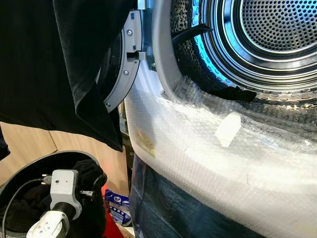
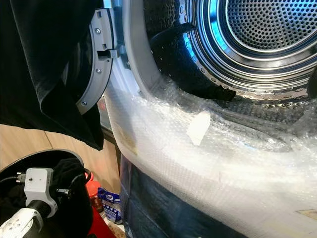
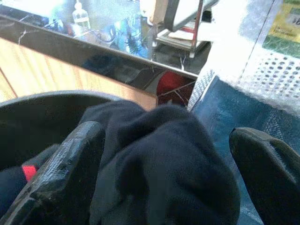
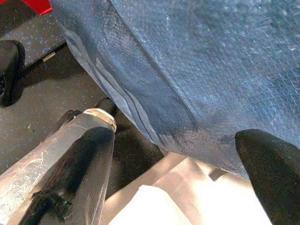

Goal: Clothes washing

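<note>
Looking down from the head camera, I see my left end effector [image 1: 91,186] at the lower left of the frame, sunk into the black laundry basket [image 1: 29,163] beside the washing machine. In the left wrist view its two black fingers [image 3: 65,159] stand wide apart with a bunched dark garment [image 3: 159,159] between them; I cannot tell whether the pads bear on the cloth yet, so I judge it a straddle, not a confirmed hold. The garment lies in the basket, heaped with no clear long axis.

The relation that governs my next move: the drum [image 1: 277,29] opens at the upper right of the frame, above and to the right of the basket, so the load must travel up and rightward over the bubble-wrapped front lip [image 1: 208,148] of the machine. A black cloth [image 1: 54,64] hangs across the upper left, in front of the open door [image 1: 124,64], and borders that path; I judge snagging on it the main risk.

The left arm is clearly the nearer one to the garment. My right end effector [image 4: 173,187], fingers spread and holding nothing, hangs low near the floor against the blue-covered front [image 4: 197,56] of the machine.
</note>
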You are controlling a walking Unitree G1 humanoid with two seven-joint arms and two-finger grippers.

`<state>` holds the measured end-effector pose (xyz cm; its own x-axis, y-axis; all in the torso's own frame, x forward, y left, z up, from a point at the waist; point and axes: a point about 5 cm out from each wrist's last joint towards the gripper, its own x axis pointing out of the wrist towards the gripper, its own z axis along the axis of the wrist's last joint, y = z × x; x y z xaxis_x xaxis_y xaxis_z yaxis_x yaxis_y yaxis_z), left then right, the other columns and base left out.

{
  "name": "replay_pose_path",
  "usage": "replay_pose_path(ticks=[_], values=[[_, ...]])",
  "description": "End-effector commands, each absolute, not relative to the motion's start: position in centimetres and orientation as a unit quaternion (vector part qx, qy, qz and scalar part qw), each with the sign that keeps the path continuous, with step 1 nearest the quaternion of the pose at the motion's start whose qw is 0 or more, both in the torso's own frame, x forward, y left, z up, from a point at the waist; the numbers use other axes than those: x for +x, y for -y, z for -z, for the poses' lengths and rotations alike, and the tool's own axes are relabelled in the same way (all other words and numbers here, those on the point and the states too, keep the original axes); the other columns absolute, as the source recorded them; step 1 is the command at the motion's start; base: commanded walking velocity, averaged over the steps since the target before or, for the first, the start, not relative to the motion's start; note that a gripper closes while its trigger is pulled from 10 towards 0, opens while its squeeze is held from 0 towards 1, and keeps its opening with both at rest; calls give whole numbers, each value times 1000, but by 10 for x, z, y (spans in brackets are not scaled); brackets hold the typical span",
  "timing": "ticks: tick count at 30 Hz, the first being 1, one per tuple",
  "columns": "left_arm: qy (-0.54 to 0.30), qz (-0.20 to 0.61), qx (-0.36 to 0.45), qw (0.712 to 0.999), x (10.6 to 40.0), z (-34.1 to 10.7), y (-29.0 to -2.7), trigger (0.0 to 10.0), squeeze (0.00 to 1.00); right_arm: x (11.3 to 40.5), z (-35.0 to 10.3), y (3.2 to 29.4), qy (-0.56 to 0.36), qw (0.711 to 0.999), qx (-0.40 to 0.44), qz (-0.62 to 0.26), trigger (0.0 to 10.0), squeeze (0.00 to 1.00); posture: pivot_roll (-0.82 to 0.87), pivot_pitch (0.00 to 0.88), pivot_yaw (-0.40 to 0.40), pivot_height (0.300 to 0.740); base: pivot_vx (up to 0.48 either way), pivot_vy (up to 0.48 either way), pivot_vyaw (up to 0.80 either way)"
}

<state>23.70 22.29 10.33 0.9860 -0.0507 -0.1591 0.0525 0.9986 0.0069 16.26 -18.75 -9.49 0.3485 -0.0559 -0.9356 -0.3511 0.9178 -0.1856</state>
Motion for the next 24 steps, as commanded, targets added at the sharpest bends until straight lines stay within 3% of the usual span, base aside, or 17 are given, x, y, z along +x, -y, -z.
replay_pose_path(ticks=[1,4,5,11,17,18,19,20,24], values=[[-96,26,10,995,239,-104,-227,10000,1000,163,95,185,-560,799,-194,-104,10000,0,128,0,-17,740,0,0,0],[-108,7,15,994,239,-102,-232,10000,1000,165,95,184,-558,800,-194,-105,10000,0,127,0,-16,740,0,0,0],[-132,-23,6,991,238,-96,-240,10000,0,166,94,183,-556,802,-191,-104,10000,0,125,0,-13,740,0,0,0],[-183,-49,-8,982,230,-83,-251,10000,0,162,96,184,-558,792,-216,-121,10000,0,125,0,-21,740,0,0,0],[-178,-78,-3,981,233,-87,-261,10000,0,159,96,189,-562,786,-225,-122,10000,0,121,0,-24,740,0,0,0],[-174,-84,-9,981,233,-88,-261,6510,0,160,96,189,-561,787,-226,-122,10000,0,121,0,-24,740,0,0,0],[-173,-86,-11,981,233,-88,-261,6510,0,160,96,189,-561,787,-226,-121,10000,0,121,0,-24,740,0,0,0],[-169,-85,-10,982,234,-89,-260,0,0,160,96,189,-560,788,-226,-121,10000,0,121,0,-25,740,0,0,0],[-167,-84,-13,982,236,-90,-257,0,0,161,95,189,-559,787,-230,-124,10000,0,124,0,-30,740,0,0,0]])
